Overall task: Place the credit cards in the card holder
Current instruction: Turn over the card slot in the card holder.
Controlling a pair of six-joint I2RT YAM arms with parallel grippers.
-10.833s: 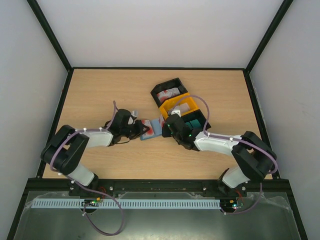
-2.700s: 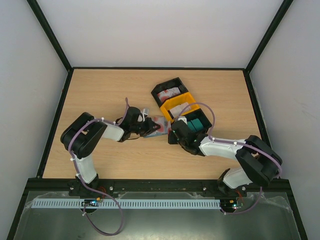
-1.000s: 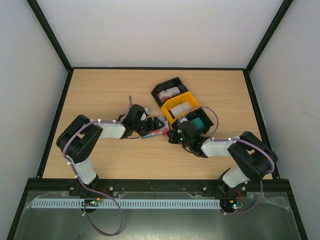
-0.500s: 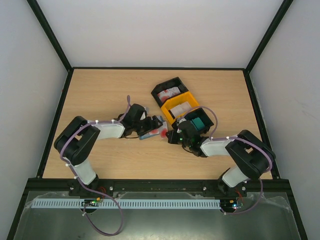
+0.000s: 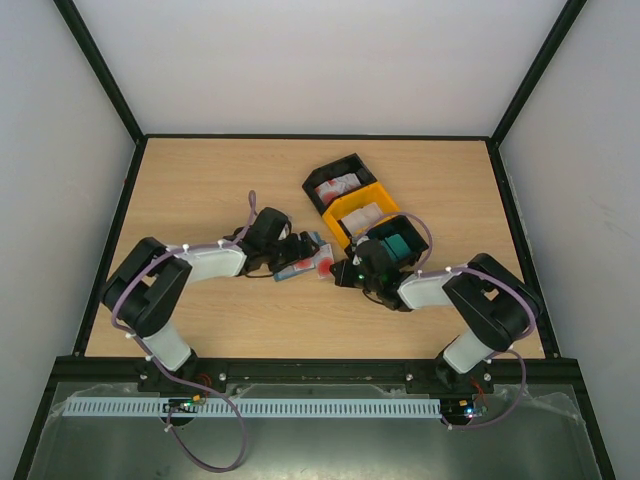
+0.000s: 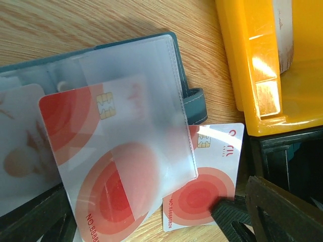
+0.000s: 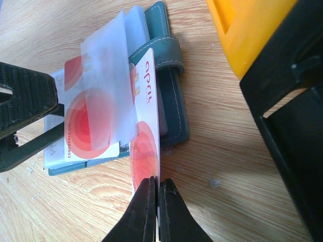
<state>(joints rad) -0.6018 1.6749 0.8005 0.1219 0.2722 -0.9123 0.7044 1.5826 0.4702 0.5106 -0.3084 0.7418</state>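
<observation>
The card holder [image 6: 179, 60] lies open on the wood, a teal wallet with clear pocket leaves. One red-and-white credit card [image 6: 75, 121] sits under a clear leaf. A second red-and-white credit card [image 7: 146, 146] lies face up against the wallet's [image 7: 171, 101] clasp side, its chip end at the leaves. My right gripper [image 7: 158, 189] is shut on that card's [image 6: 212, 176] far end. My left gripper [image 6: 166, 224] is open at the wallet's [image 5: 298, 268] other side, holding nothing. From above, the left gripper [image 5: 292, 250] and right gripper [image 5: 342, 272] face each other across the held card [image 5: 322, 264].
A yellow bin [image 5: 358, 213] with pale cards stands just behind the wallet, close to both grippers. A black bin [image 5: 338, 182] with red-and-white cards lies beyond it, and a black bin [image 5: 398, 243] with teal cards is beside my right wrist.
My left jaws have gone from shut to wide open at the wallet and the left elbow has shifted. My right gripper keeps the card at the wallet's edge, now lower and a little to the side.
</observation>
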